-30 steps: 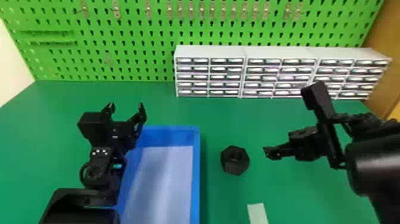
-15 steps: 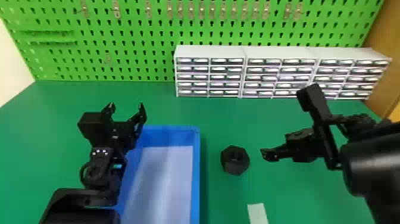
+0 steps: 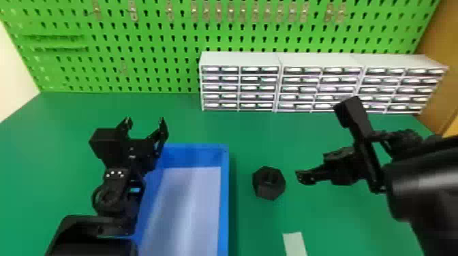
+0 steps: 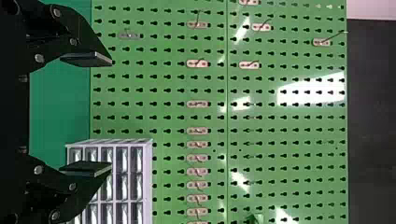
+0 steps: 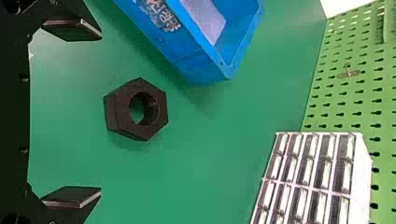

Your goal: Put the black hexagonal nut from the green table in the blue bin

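- my right gripper and left gripper: fingers parted, empty
- black hexagonal nut: on the green table, beside the blue bin
- risk: if i approach off-centre, one fingertip may shove it away

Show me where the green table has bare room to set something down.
The green table is bare between the nut and the drawer cabinets, and left of the left gripper. It is crowded between the blue bin and the right gripper, where the nut lies.
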Robot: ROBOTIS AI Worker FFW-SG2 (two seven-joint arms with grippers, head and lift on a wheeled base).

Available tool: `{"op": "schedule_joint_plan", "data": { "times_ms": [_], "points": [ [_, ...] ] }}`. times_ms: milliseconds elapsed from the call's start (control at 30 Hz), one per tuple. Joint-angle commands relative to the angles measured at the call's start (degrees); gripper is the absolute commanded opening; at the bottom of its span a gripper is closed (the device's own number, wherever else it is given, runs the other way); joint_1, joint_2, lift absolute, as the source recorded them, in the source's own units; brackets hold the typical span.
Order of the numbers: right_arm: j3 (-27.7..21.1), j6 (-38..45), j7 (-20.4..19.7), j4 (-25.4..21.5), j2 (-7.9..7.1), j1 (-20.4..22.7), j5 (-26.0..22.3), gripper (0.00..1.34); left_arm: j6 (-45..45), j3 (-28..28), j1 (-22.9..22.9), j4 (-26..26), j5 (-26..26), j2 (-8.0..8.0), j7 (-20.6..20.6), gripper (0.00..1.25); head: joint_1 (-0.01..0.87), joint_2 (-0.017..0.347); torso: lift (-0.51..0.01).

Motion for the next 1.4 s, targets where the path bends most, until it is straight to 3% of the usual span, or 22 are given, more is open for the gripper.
{"op": "schedule_joint_plan", "data": {
  "times_ms": [0, 133, 567, 1367],
  "points": [
    [1.0, -1.1, 0.1, 1.9, 0.62, -1.0, -0.2, 1.21, 0.0, -0.1, -0.1, 0.0, -0.1, 0.0, 0.0, 0.79, 0.657, 0.057, -0.095],
    [0.9, -2.0, 0.2, 3.1, 1.59, -1.2, 0.5, 1.21, 0.0, -0.1, -0.1, 0.1, -0.1, 0.0, 0.0, 0.79, 0.657, 0.057, -0.095],
    [2.6, -4.1, 0.3, 7.1, 1.94, -2.5, 0.5, 1.21, 0.0, -0.2, -0.2, 0.1, -0.1, 0.0, 0.0, 0.79, 0.657, 0.057, -0.095],
    [4.5, -9.9, 0.5, 16.6, 4.75, -5.9, 0.8, 1.21, 0.0, -0.5, -0.4, 0.3, -0.1, 0.0, 0.0, 0.79, 0.657, 0.057, -0.095]
  ]
}}
